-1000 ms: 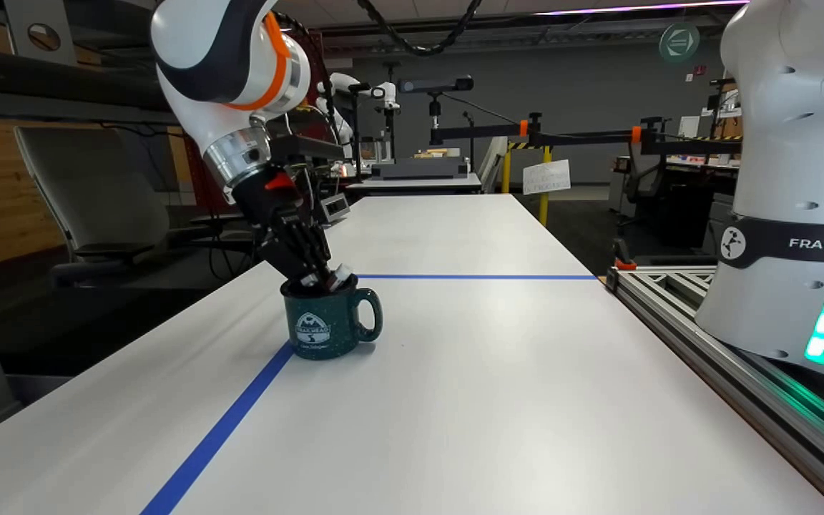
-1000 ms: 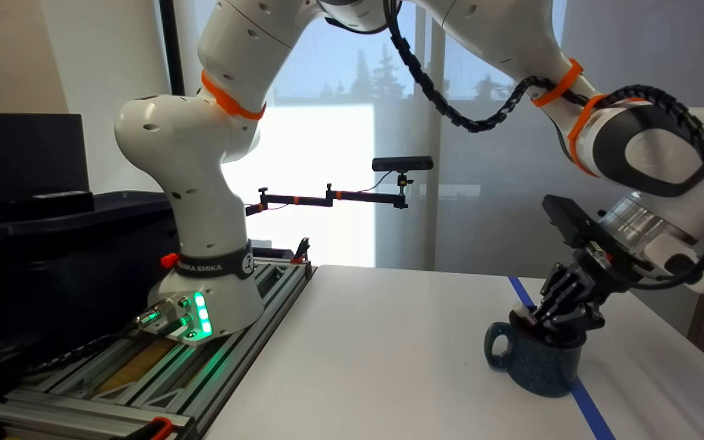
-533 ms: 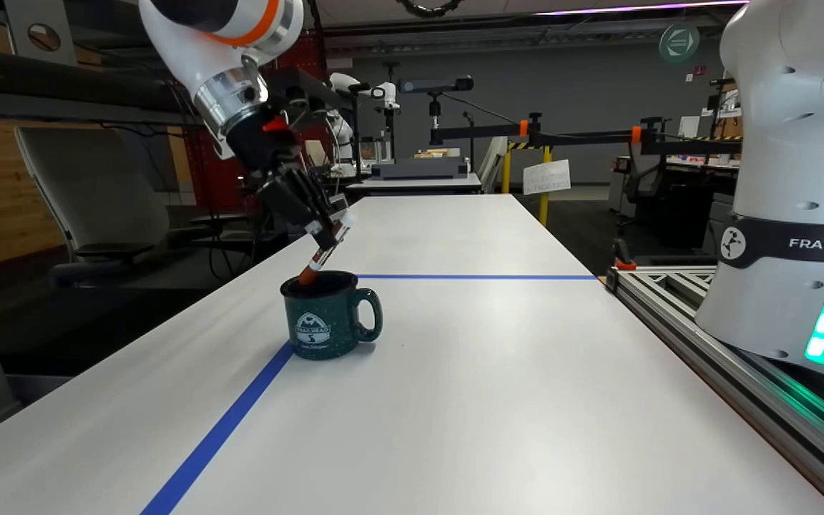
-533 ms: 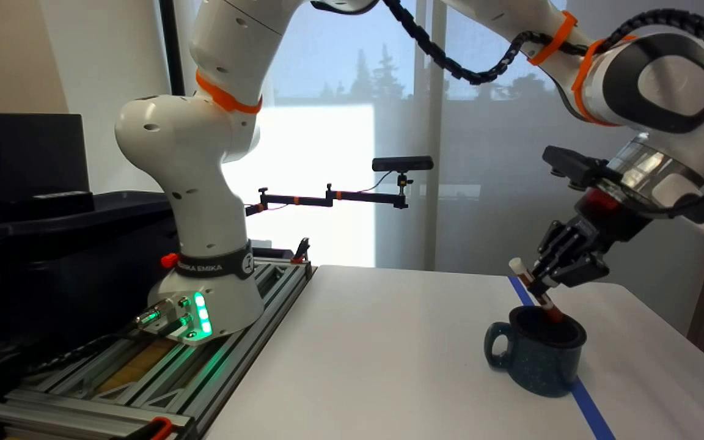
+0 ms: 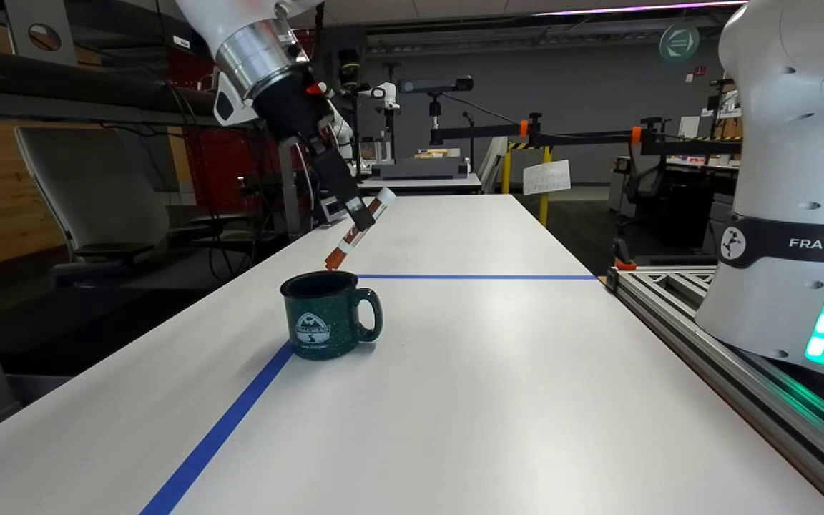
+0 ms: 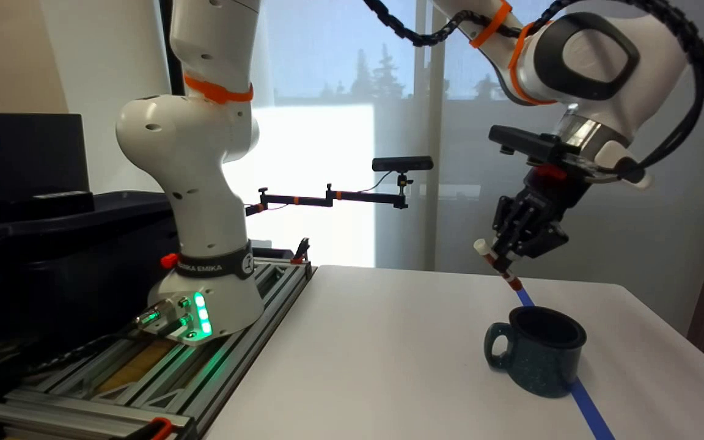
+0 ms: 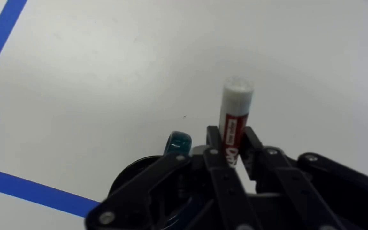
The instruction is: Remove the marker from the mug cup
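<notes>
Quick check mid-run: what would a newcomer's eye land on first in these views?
Probably the red-and-white marker, pinched aslant in the gripper, its lower end clear of the mug cup. Next, that dark teal mug cup, upright on the white table, with a blue stripe running to its base. Then perhaps the green light glowing on the arm's base in both exterior views.

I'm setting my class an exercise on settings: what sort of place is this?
Probably a robotics lab: a robot arm stands on a metal frame, what looks like a camera sits on a jointed bracket, and blue tape marks the table.
</notes>
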Robot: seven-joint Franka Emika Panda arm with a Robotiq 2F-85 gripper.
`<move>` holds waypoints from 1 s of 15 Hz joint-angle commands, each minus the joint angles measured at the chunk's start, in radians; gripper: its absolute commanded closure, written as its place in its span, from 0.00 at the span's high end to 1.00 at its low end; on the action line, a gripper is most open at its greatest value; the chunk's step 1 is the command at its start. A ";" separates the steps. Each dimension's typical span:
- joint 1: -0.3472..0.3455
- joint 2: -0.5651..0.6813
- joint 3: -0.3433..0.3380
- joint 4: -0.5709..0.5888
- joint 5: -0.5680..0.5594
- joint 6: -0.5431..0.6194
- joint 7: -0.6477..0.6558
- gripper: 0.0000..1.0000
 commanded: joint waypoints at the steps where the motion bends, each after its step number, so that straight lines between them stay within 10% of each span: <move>1: 0.012 -0.136 0.023 -0.210 -0.029 0.147 -0.101 0.05; 15: -0.012 -0.121 0.039 -0.530 0.091 0.712 -0.382 0.05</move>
